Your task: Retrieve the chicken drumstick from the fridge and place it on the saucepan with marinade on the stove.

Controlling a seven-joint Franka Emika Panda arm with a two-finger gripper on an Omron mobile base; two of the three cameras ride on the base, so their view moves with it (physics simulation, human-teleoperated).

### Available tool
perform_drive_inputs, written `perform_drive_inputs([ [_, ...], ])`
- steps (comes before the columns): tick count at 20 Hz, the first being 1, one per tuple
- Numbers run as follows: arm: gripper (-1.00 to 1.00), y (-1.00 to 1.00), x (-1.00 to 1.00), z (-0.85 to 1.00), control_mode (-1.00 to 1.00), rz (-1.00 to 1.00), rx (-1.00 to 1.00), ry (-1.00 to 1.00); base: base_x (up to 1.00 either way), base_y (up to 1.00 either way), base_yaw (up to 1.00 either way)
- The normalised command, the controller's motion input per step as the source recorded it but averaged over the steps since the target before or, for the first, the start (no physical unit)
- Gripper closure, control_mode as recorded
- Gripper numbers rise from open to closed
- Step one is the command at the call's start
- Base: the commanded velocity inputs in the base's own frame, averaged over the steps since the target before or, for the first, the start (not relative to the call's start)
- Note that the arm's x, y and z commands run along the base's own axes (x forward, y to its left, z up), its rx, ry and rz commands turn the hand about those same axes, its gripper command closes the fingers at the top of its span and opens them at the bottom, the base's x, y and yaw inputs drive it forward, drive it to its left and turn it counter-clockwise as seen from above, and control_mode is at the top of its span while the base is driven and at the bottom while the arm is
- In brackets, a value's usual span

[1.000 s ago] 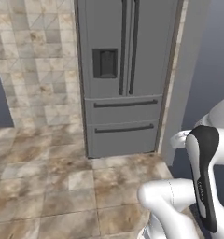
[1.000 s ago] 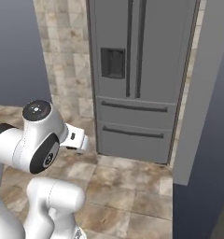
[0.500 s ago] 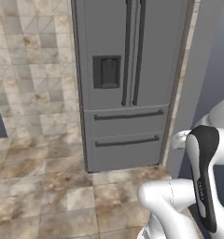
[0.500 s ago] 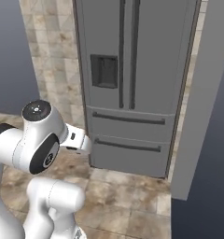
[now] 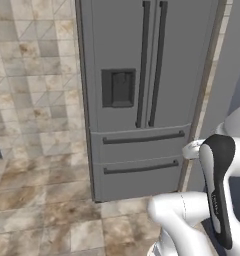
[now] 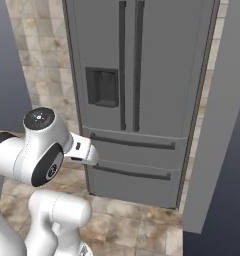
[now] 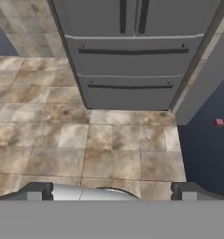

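Observation:
The fridge [image 5: 177,75] stands straight ahead, tall and grey, both doors shut. Its long dark handles [image 5: 152,65] run down the middle, with a dark dispenser panel [image 5: 118,88] on the left door and two drawers [image 5: 142,145] below. It also faces me in the right base view [image 6: 162,60], and its lower part [image 7: 132,65] lies at the top of the hand view. My gripper [image 7: 111,192] is open, its fingertips [image 7: 37,190] wide apart with nothing between them, well back from the fridge over the floor. The chicken drumstick is hidden. The saucepan and the stove are out of view.
A tiled wall [image 5: 37,90] runs left of the fridge and a grey side panel [image 6: 217,130] stands at its right. Mottled floor tiles [image 7: 86,140] stretch before the fridge. A small red cube [image 7: 219,122] sits on the dark floor at the right.
The whole picture has shifted: the base has driven closer, so the fridge looms larger and more central. The arm keeps the same folded pose and the gripper stays open.

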Motion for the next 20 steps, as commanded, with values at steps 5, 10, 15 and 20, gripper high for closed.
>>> perform_drive_inputs([
  [5, -1.00, 0.00, 0.00, 0.00, 1.00, 0.00, 0.00, 0.00, 0.62, -0.27, -0.01],
  [10, -1.00, 0.00, 0.00, 0.00, 1.00, 0.00, 0.00, 0.00, 0.24, -0.33, -0.02],
  [15, -1.00, 0.00, 0.00, 0.00, 1.00, 0.00, 0.00, 0.00, 0.20, -0.27, -0.01],
  [20, -1.00, 0.00, 0.00, 0.00, 1.00, 0.00, 0.00, 0.00, 0.28, -0.02, 0.00],
])
